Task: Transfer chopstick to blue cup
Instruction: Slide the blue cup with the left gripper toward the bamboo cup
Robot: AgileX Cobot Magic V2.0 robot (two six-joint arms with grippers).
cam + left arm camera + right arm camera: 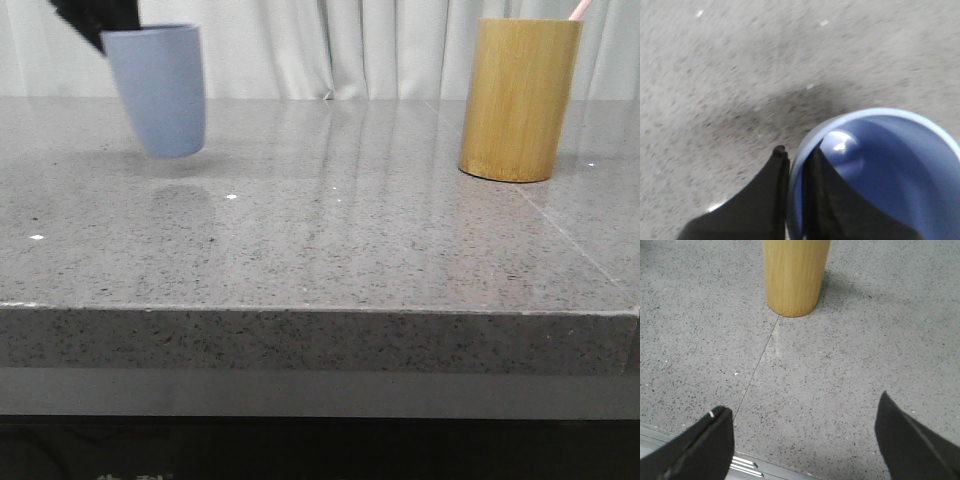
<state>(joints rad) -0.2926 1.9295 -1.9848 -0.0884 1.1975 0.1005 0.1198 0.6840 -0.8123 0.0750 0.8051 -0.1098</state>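
The blue cup hangs slightly tilted just above the table at the far left, its shadow on the stone below. My left gripper holds it from above. In the left wrist view the left gripper is shut on the rim of the blue cup, one finger inside the wall and one outside; the cup is empty. The chopstick shows as a pale pink tip sticking out of the bamboo cylinder at the far right. My right gripper is open over bare table, short of the bamboo cylinder.
The grey speckled stone table stretches between the two cups, with a seam line running toward the cylinder. Its front edge lies close under my right gripper. A white curtain hangs behind the table.
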